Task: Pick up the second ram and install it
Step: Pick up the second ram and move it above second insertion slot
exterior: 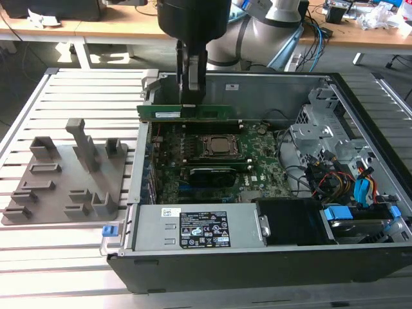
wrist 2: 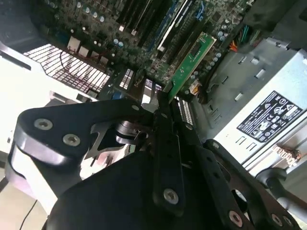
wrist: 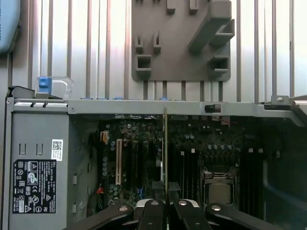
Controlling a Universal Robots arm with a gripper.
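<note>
My gripper is shut on the second ram, a long thin green stick. I hold it level and on edge above the middle of the motherboard, on the power supply side of the processor socket. In the second wrist view the ram sticks out from between the black fingers over the board. The first wrist view shows the ram edge-on as a thin line running from my gripper across the board toward the case wall.
The open computer case lies on a slatted metal table. A grey plastic holder tray sits at the exterior view's left. The power supply runs along the near side, and cables and drive bays are at the right.
</note>
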